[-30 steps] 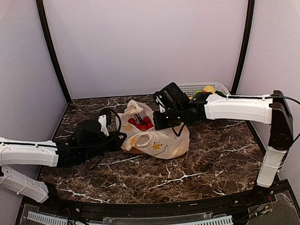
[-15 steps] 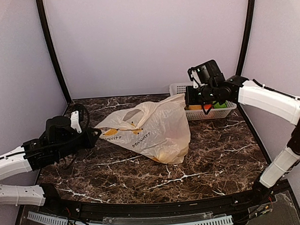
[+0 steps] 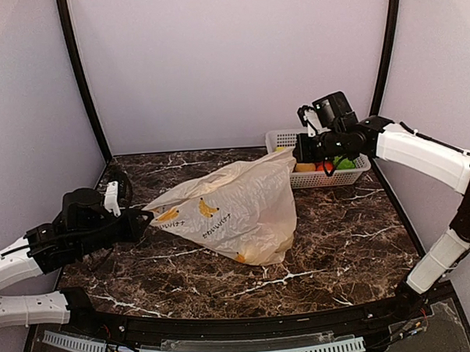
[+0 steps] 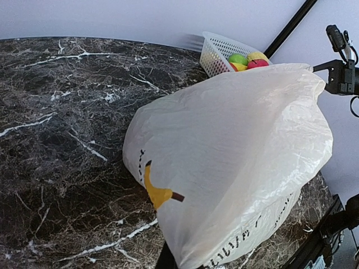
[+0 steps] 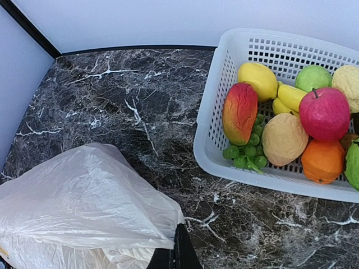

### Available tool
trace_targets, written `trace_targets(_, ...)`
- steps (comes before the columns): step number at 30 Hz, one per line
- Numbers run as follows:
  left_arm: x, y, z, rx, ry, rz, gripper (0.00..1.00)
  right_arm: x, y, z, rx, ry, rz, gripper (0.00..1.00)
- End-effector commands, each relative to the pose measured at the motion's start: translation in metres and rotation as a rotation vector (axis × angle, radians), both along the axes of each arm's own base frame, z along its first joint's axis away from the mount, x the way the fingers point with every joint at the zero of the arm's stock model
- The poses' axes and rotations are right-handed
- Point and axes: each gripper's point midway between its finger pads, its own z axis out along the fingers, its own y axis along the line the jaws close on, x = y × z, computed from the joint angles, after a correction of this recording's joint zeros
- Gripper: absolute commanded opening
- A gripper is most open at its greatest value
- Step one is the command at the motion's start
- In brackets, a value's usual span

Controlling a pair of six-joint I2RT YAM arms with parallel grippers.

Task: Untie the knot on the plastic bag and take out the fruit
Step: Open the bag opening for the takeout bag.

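The cream plastic bag (image 3: 228, 207) with yellow banana prints hangs stretched between my two grippers. My left gripper (image 3: 143, 221) is shut on its left corner; only a dark finger tip (image 4: 166, 260) shows under the bag (image 4: 241, 145) in the left wrist view. My right gripper (image 3: 298, 152) is shut on the bag's right corner (image 5: 78, 202), close beside the basket; its shut fingers (image 5: 180, 246) pinch the plastic edge. No knot shows. Toy fruit (image 5: 324, 112) lies in the white basket. Any fruit inside the bag is hidden.
The white mesh basket (image 3: 356, 173) stands at the back right against the wall, holding a red apple, a mango (image 5: 239, 112), green grapes (image 5: 247, 151), yellow pieces and an orange. It also shows in the left wrist view (image 4: 216, 53). Dark marble table (image 3: 339, 234).
The bag's top was lifted and pulled wide. The right gripper rose toward the basket and the left drew back to the left. The red berries seen before are out of sight.
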Motion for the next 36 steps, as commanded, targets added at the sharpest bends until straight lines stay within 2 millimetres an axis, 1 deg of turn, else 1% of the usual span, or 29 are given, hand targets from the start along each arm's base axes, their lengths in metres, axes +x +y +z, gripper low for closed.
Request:
trace_targets(1,-0.01,0.008,-0.038,0.009,0.076,0.006,0.01,-0.003,-0.001,-0.023,0.012,0.05,0.007,0.0)
trace_targets(4,-0.013,0.006,-0.033,0.002,0.062,-0.019,0.01,-0.008,0.007,-0.019,0.045,0.057,0.051,0.0)
trace_targets(5,-0.015,0.005,-0.026,0.002,0.053,-0.033,0.02,-0.009,0.012,-0.014,0.06,0.054,0.079,0.0)
trace_targets(6,-0.017,0.002,-0.023,0.018,0.041,-0.068,0.07,-0.012,0.017,-0.009,0.075,0.051,0.113,0.0)
trace_targets(7,-0.019,0.001,-0.012,0.043,0.024,-0.095,0.12,-0.015,0.021,-0.003,0.085,0.049,0.141,0.01)
trace_targets(8,-0.022,0.002,-0.014,0.078,0.042,-0.115,0.27,-0.018,0.024,0.003,0.095,0.042,0.165,0.1)
trace_targets(9,-0.022,0.001,0.004,0.099,0.003,-0.14,0.36,-0.02,0.025,0.008,0.104,0.038,0.182,0.21)
trace_targets(10,-0.024,0.003,0.001,0.148,0.029,-0.153,0.53,-0.024,0.025,0.014,0.11,0.03,0.193,0.33)
trace_targets(11,-0.022,0.001,0.024,0.168,-0.02,-0.174,0.66,-0.026,0.025,0.017,0.115,0.027,0.2,0.44)
trace_targets(12,-0.022,0.004,0.019,0.233,0.014,-0.183,0.71,-0.03,0.024,0.021,0.119,0.023,0.205,0.52)
trace_targets(13,-0.019,0.003,0.043,0.249,-0.034,-0.198,0.79,-0.032,0.022,0.024,0.12,0.018,0.203,0.59)
trace_targets(14,-0.017,0.003,0.037,0.31,-0.001,-0.206,0.82,-0.035,0.02,0.026,0.122,0.016,0.202,0.64)
trace_targets(15,-0.015,0.001,0.059,0.323,-0.046,-0.223,0.86,-0.039,0.017,0.027,0.121,0.019,0.199,0.69)
trace_targets(16,-0.011,-0.003,0.054,0.366,-0.02,-0.241,0.88,-0.042,0.015,0.028,0.123,0.021,0.196,0.73)
trace_targets(17,-0.009,-0.009,0.072,0.369,-0.058,-0.269,0.9,-0.046,0.012,0.029,0.127,0.022,0.192,0.76)
trace_targets(18,-0.003,-0.017,0.081,0.377,-0.065,-0.288,0.91,-0.05,0.011,0.03,0.134,0.025,0.192,0.78)
trace_targets(21,0.006,-0.044,0.091,0.397,-0.089,-0.391,0.96,-0.061,0.008,0.03,0.158,0.038,0.19,0.81)
trace_targets(22,0.014,-0.056,0.092,0.405,-0.083,-0.411,0.97,-0.065,0.006,0.029,0.165,0.044,0.187,0.82)
trace_targets(23,0.015,-0.064,0.093,0.406,-0.084,-0.446,0.98,-0.07,0.006,0.03,0.179,0.046,0.185,0.83)
trace_targets(24,0.023,-0.075,0.093,0.416,-0.078,-0.468,0.99,-0.074,0.005,0.029,0.187,0.051,0.185,0.84)
trace_targets(25,0.028,-0.085,0.085,0.429,-0.055,-0.491,0.99,-0.079,0.005,0.027,0.195,0.055,0.184,0.85)
trace_targets(26,0.033,-0.091,0.095,0.423,-0.078,-0.5,0.99,-0.083,0.005,0.026,0.204,0.06,0.183,0.86)
trace_targets(27,0.038,-0.098,0.088,0.433,-0.063,-0.514,0.99,-0.087,0.005,0.024,0.21,0.067,0.185,0.87)
trace_targets(28,0.042,-0.103,0.097,0.426,-0.084,-0.517,0.99,-0.091,0.006,0.021,0.218,0.077,0.188,0.87)
trace_targets(29,0.047,-0.11,0.092,0.437,-0.081,-0.535,0.99,-0.094,0.006,0.018,0.221,0.085,0.19,0.88)
trace_targets(30,0.05,-0.115,0.097,0.443,-0.105,-0.549,0.99,-0.097,0.007,0.016,0.225,0.091,0.193,0.88)
trace_targets(31,0.054,-0.122,0.09,0.451,-0.092,-0.566,0.99,-0.099,0.007,0.014,0.228,0.095,0.194,0.89)
trace_targets(32,0.057,-0.126,0.092,0.451,-0.101,-0.577,0.99,-0.102,0.009,0.01,0.226,0.106,0.197,0.89)
trace_targets(36,0.065,-0.149,0.083,0.431,-0.083,-0.631,0.99,-0.108,0.013,0.004,0.225,0.124,0.197,0.89)
